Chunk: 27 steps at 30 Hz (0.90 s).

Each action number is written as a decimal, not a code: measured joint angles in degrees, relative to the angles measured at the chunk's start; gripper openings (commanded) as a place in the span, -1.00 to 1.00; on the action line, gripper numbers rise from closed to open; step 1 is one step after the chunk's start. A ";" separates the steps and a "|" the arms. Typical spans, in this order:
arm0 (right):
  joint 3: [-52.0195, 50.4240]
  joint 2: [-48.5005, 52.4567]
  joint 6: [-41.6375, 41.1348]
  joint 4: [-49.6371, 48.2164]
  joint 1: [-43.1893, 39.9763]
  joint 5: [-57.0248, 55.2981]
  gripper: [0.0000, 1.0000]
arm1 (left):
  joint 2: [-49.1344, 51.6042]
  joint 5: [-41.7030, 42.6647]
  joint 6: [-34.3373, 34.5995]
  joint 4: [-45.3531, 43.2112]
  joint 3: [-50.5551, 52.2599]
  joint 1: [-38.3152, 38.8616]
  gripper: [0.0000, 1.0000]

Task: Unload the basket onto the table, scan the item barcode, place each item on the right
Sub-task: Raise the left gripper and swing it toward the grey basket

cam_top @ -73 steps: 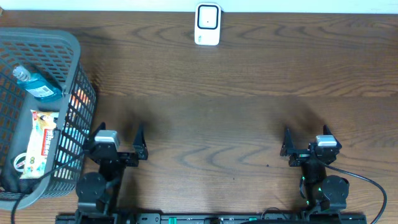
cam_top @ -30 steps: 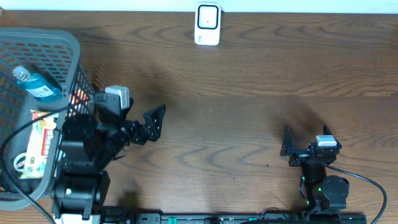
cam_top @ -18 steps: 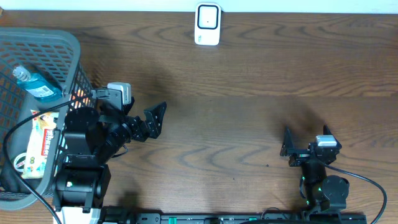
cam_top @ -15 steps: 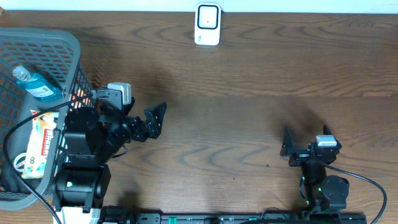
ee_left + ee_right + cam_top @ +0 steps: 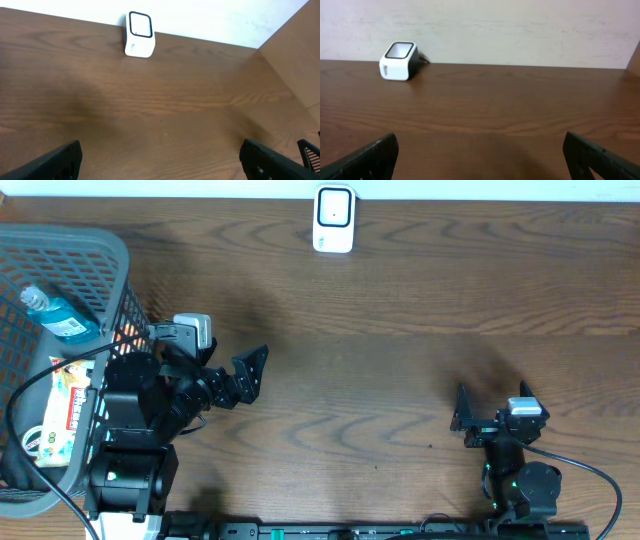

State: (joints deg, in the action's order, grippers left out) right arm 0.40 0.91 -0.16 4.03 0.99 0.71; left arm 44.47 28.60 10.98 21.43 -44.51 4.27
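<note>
- Items (image 5: pixel 70 395) and scanner (image 5: pixel 333 218) share one brown wooden table (image 5: pixel 400 300), the biggest thing in every view.
- Basket (image 5: pixel 70 235), gray mesh plastic, stands at the table's left end and runs off the overhead picture's left edge. All the items lie inside it, none on the bare wood.
- Left arm (image 5: pixel 135 415) is just beside the basket's right wall, and from overhead its body overlaps the basket's near corner. A black cable (image 5: pixel 30 405) arcs from it across the basket.
- Left gripper (image 5: pixel 162 162) is above bare wood, right of the basket and aimed toward the far side. Its fingers (image 5: pixel 60 160) are spread wide and nothing is between them. The wrist view shows the scanner ahead, up and to the left.
- Right arm (image 5: pixel 520 480) sits low at the near right edge, well apart from the basket.
- Right gripper (image 5: pixel 482 160) is likewise spread wide and empty, facing the far wall, with the scanner far off to its left.
- The scanner, a white box with a dark-rimmed window, stands at the middle of the far edge against the wall, well apart from both grippers.
- Packet (image 5: pixel 72 392), white with red and yellow print, lies along the basket floor toward its near side.
- Bottle (image 5: pixel 58 317), blue with a clear cap, lies tilted near the basket's far side.
- A small white piece (image 5: pixel 35 442) lies near the packet's end; what it is I cannot tell.
</note>
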 measured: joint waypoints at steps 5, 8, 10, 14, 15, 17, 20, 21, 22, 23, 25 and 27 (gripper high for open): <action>0.00 0.00 0.00 0.00 0.00 0.00 0.99 | 0.00 0.00 0.00 0.42 0.00 0.00 0.95; 0.00 0.00 0.00 0.00 0.00 0.00 0.99 | 0.00 0.00 0.17 0.39 0.00 0.00 0.95; 0.00 0.00 0.00 0.00 0.00 0.02 0.99 | 0.00 0.00 0.90 0.42 -0.15 0.00 0.95; 0.00 0.00 0.00 0.00 0.00 0.00 0.99 | 0.00 0.00 2.40 0.42 -1.57 0.00 0.95; 0.00 0.00 0.00 0.00 0.00 0.00 0.99 | 0.00 -0.02 2.82 0.39 -2.05 0.00 0.95; 0.00 0.00 0.00 0.00 0.00 0.00 0.99 | 0.00 0.00 3.74 0.37 -2.95 0.00 0.95; 0.00 0.00 0.00 0.00 0.00 0.00 0.99 | 0.02 0.00 4.70 0.42 -4.26 0.00 0.95; 0.00 0.00 0.00 0.00 0.00 0.00 0.99 | 0.07 -0.02 5.01 0.42 -4.79 0.00 0.95; 0.00 0.00 0.00 0.00 0.00 0.00 0.99 | 0.13 -0.02 5.38 0.46 -5.38 0.00 0.95; 0.00 0.00 0.00 0.00 0.00 0.00 0.98 | 0.24 -0.02 5.53 0.57 -6.05 0.00 0.96; 0.00 0.00 0.00 0.00 0.00 0.00 0.98 | 0.87 0.00 5.68 0.72 -7.69 -0.07 0.96; 0.00 0.00 0.00 0.00 0.00 0.02 0.98 | 1.79 0.00 5.84 0.87 -9.33 -0.24 0.95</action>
State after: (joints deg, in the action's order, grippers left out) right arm 0.40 0.91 -0.16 4.03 0.99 0.73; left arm 46.26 28.60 16.82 22.31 -53.84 4.03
